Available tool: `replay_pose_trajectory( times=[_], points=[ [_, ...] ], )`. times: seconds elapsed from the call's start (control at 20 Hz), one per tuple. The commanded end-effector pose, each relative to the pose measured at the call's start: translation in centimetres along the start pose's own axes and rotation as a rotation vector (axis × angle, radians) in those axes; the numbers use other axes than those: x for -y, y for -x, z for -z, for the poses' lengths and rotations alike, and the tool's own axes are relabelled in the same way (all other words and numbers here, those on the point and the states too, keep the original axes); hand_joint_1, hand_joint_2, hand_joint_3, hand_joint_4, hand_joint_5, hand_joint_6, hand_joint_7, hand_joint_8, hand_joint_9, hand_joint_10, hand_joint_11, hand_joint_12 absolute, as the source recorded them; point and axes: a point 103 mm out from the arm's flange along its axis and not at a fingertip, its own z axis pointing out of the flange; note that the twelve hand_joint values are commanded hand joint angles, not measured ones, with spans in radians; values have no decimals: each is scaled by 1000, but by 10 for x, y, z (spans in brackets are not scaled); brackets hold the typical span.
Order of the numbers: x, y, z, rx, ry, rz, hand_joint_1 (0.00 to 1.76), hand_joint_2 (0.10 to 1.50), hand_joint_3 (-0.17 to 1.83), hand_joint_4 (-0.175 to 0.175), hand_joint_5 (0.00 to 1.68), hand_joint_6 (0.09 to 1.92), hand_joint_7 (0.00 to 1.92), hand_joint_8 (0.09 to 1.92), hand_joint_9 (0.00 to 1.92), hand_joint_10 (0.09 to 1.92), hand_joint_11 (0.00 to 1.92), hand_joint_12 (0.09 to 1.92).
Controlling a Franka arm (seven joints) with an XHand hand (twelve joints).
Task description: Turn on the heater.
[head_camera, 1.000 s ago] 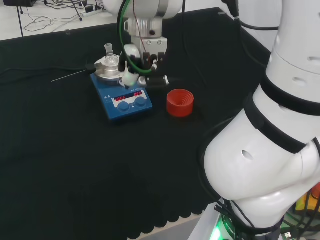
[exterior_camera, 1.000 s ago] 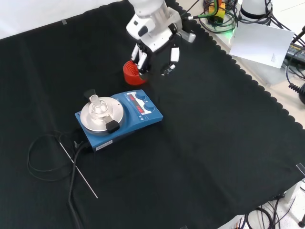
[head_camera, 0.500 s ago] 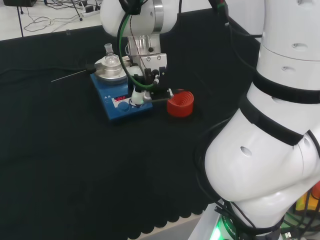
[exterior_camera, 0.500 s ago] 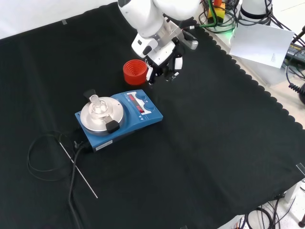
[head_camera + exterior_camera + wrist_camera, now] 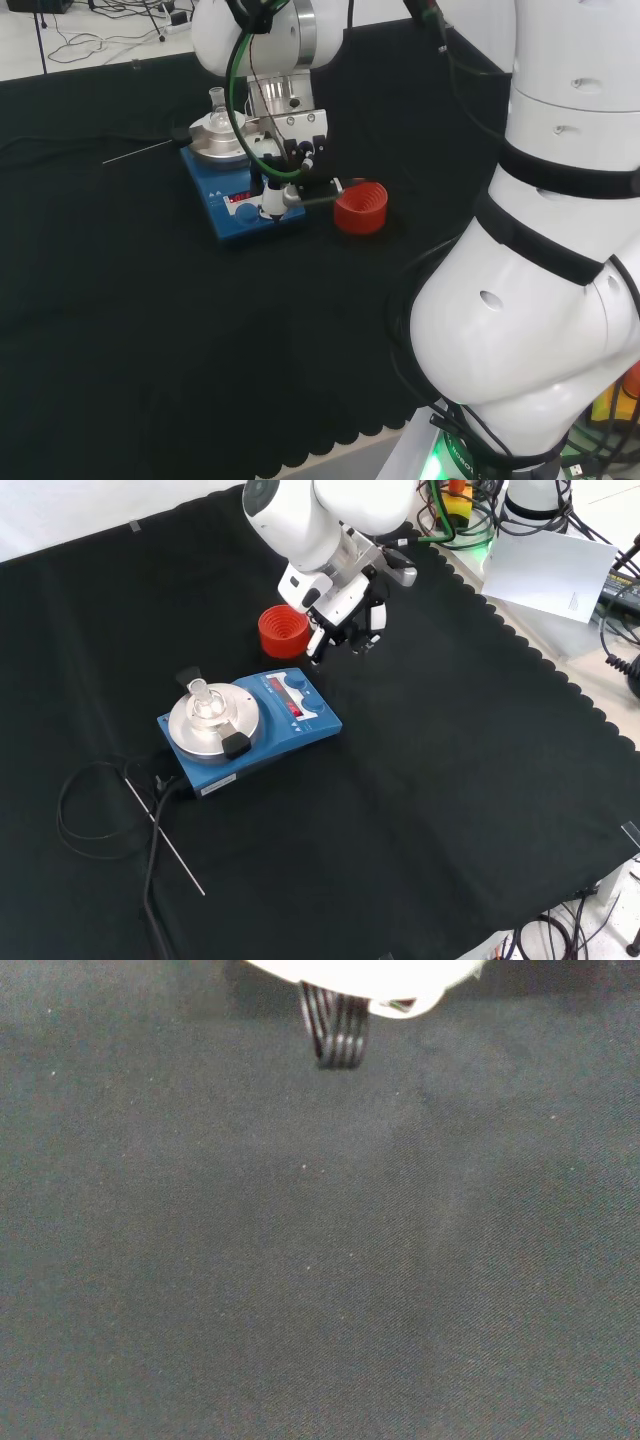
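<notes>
The heater [image 5: 238, 205] [image 5: 255, 730] is a blue hotplate with a round silver top, a small glass flask [image 5: 201, 702] on it, and a front panel with red lit displays and two knobs. The hand [image 5: 292, 160] [image 5: 348, 615] hangs beside that panel, between the heater and the red ribbed ring [image 5: 360, 205] [image 5: 283, 630]. Most fingers are curled in and hold nothing. One white-tipped finger [image 5: 271, 203] [image 5: 316, 648] points down toward the knob end of the panel. Whether it touches the panel I cannot tell. In the wrist view, a blurred white part of the hand [image 5: 360, 972] shows over black cloth.
A thin metal rod [image 5: 165, 830] [image 5: 135, 153] and a looped black cable [image 5: 90, 810] lie on the cloth beyond the heater's plate side. The cloth's scalloped edge [image 5: 560, 680] runs along the right of the front view, with a white sheet [image 5: 550, 570] beyond it.
The hand has come down from above the red ring toward the heater's front panel. Its spread fingers have curled in, leaving one pointing down.
</notes>
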Motion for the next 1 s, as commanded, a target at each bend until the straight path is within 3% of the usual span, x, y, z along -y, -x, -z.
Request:
replay_pose_trajectory(
  times=[0.05, 1.0],
  points=[
    [-3, -7, -3, 10, -45, 20, 1463, 709, 1027, -73, 321, 944, 1612, 1563, 1645, 1517, 1155, 1416],
    [-27, -7, 3, 47, -97, 18, 1468, 687, 1079, -55, 277, 869, 1625, 1573, 1652, 1533, 1162, 1431]
  ],
)
